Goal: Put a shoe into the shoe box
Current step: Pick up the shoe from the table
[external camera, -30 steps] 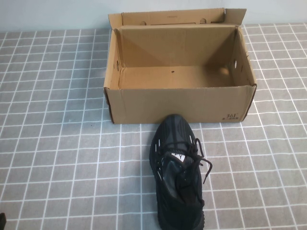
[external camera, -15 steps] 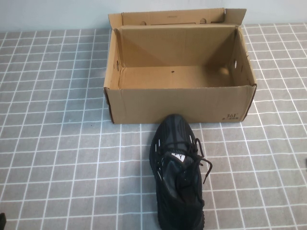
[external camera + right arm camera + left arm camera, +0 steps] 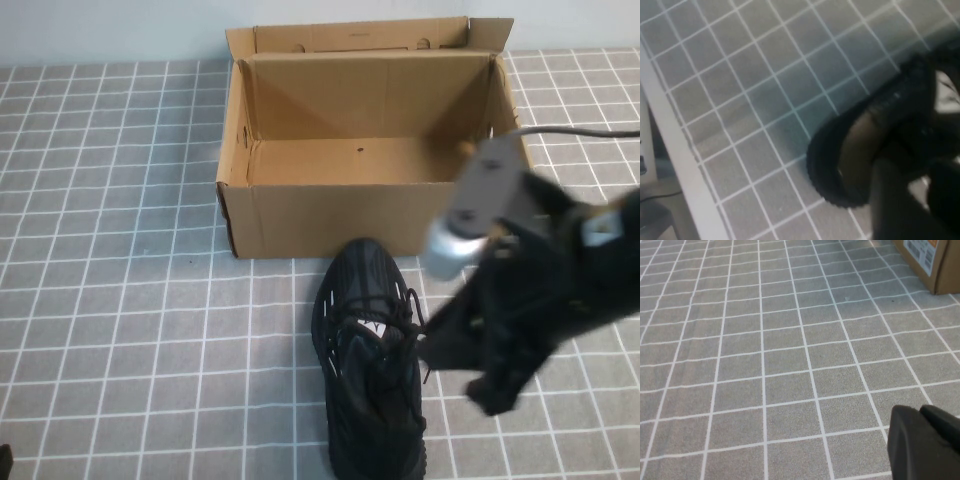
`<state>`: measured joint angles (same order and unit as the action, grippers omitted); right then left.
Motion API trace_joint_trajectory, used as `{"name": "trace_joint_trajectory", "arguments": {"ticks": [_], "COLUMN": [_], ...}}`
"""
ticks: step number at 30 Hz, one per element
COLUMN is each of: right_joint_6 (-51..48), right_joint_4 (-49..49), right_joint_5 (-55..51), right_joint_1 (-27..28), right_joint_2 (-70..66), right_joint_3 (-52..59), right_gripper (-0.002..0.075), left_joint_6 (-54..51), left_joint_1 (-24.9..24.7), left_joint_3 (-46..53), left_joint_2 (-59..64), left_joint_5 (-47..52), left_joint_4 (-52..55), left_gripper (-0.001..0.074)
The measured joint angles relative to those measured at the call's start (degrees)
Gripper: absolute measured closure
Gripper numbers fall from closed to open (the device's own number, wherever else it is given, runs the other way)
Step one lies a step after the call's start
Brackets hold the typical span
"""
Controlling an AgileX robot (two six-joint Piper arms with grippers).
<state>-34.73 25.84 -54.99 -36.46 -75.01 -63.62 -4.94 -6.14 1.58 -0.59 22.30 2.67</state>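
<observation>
While the shoe (image 3: 368, 360) lies near the box (image 3: 375, 215), untouched, our right gripper (image 3: 470, 365) hovers beside it, jaws unclear; left gripper (image 3: 925, 442) sits shut, near-left. Next we must grasp the shoe

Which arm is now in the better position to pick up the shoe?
Probably the right. The right gripper hangs just beside the shoe, at its laces. The left gripper is shut over bare tiles at the near left, far from the shoe box.
</observation>
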Motion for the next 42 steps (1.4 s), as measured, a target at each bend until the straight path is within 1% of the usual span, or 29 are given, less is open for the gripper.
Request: {"name": "trace_joint_trajectory", "arguments": {"ticks": [4,6,8,14,18,25,32,40,42], "right_joint_6": [-1.1,-1.2,-1.3,-1.4,-1.4,5.0,6.1,7.0,7.4], "right_joint_4": [-0.5,-0.8,-1.5,-5.9,-8.4,-17.2,-15.6,-16.3,-17.2], "right_joint_5": [0.4,0.4,0.5,-0.4,-0.5,-0.6,-0.7,-1.5,-0.7], "right_joint_1": [-2.8,-3.1,-3.1,-3.2,-3.2,-3.2,-3.2,-3.2,-3.2], "right_joint_2": [-5.5,-8.9,-12.0,-20.8,-24.3,-26.7,-27.1,-29.3,-29.3], "right_joint_3": [-4.0,-6.0,-8.2,-14.1,-17.0,-19.3,-19.5,-19.6,-19.6], "right_gripper": [0.0389,0.0339,0.0317,0.0303,0.0302,0.0326,0.0332,0.0332,0.0343], "left_joint_6": [0.0,0.0,0.0,0.0,0.0,0.0,0.0,0.0,0.0], "left_joint_1": [0.0,0.0,0.0,0.0,0.0,0.0,0.0,0.0,0.0], "left_joint_3": [0.0,0.0,0.0,0.0,0.0,0.0,0.0,0.0,0.0], "left_joint_2": [0.0,0.0,0.0,0.0,0.0,0.0,0.0,0.0,0.0], "left_joint_5": [0.0,0.0,0.0,0.0,0.0,0.0,0.0,0.0,0.0], "left_joint_4": [0.0,0.0,0.0,0.0,0.0,0.0,0.0,0.0,0.0], "left_gripper": [0.0736,0.0736,0.0736,0.0736,0.0736,0.0736,0.0736,0.0736,0.0736]}}
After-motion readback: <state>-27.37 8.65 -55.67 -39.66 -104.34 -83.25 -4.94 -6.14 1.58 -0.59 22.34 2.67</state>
